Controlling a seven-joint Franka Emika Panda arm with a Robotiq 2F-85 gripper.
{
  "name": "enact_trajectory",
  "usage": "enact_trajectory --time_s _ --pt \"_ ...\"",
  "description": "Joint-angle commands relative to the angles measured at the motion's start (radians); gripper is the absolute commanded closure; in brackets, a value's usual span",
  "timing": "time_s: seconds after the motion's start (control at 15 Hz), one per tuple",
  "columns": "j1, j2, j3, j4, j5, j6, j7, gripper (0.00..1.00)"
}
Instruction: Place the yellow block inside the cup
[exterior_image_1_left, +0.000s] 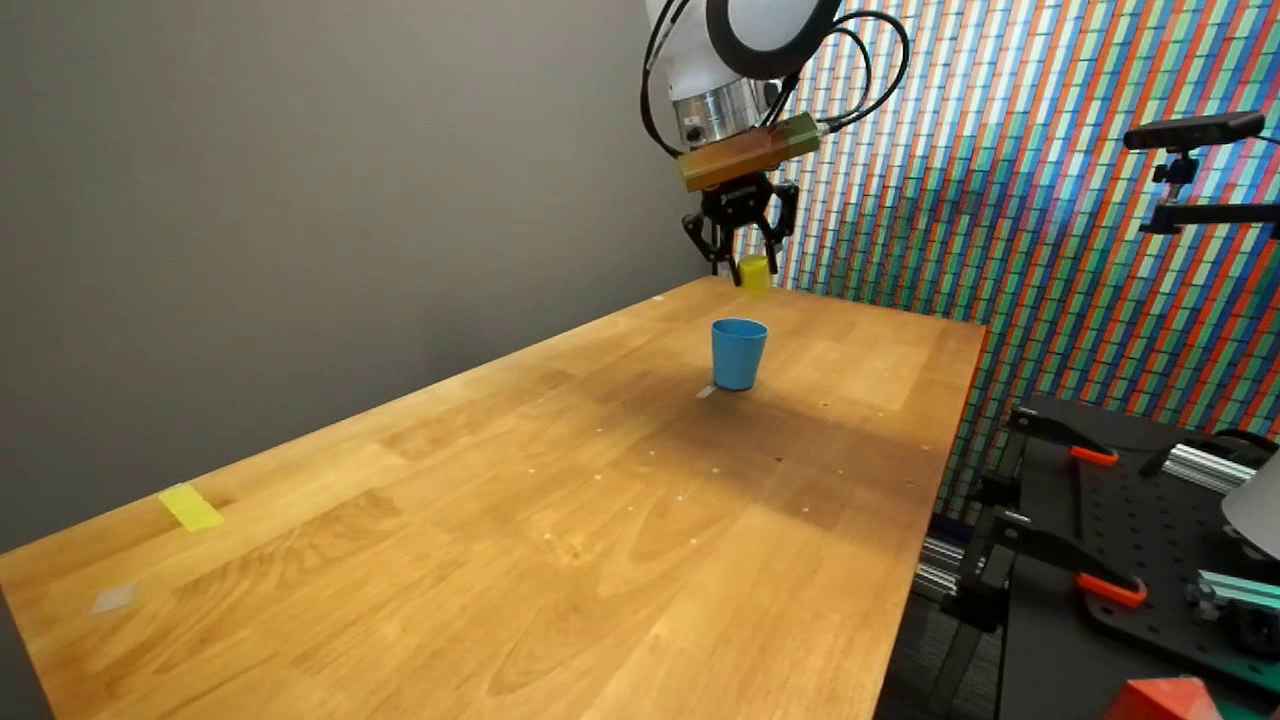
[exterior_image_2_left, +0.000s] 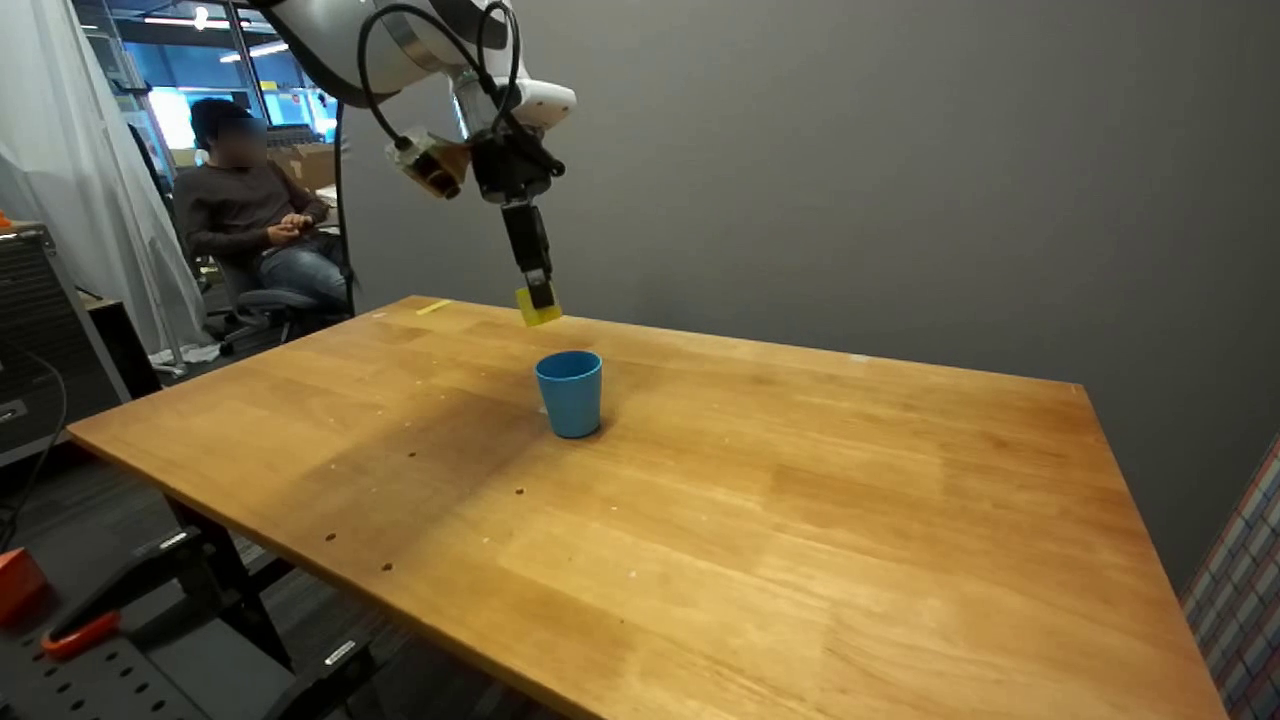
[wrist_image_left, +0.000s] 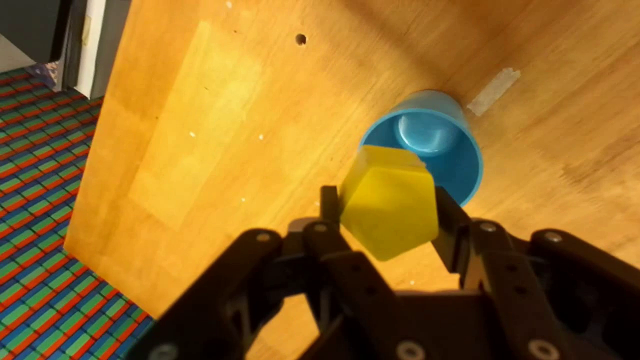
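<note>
- I have the yellow block (wrist_image_left: 390, 212) aloft in the end effector (exterior_image_1_left: 755, 270), whose fingers (wrist_image_left: 452, 225) stand apart only by the block's width, pressing its left and right sides.
- Below it, the blue cup (exterior_image_2_left: 572, 405) stands upright on the counter (exterior_image_2_left: 850, 500); in the wrist view the block overlaps the near left part of the rim.
- I judge the block light and stiff, so a firm squeeze shouldn't hurt it.
- Its faces look smooth; it might twist or slip if the pads bear on edges. I can't tell whether they lie flat.
- Opposite sides seem the right hold, leaving the lower end free to enter.
- The cup is probably light too: I'd centre over its mouth, since bumping the rim could tip it.
</note>
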Motion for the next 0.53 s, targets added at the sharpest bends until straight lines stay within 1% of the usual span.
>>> enact_trajectory --time_s 0.0,0.33,0.4,0.47 --pt "-0.025 0.025 0.015 0.005 0.007 0.045 0.039 0.78" --pt "-0.021 0.076 0.012 0.027 0.004 0.090 0.057 0.78" --pt "-0.021 0.082 0.014 0.030 0.009 0.091 0.053 0.28" --pt "-0.021 0.084 0.014 0.029 0.012 0.101 0.054 0.27"
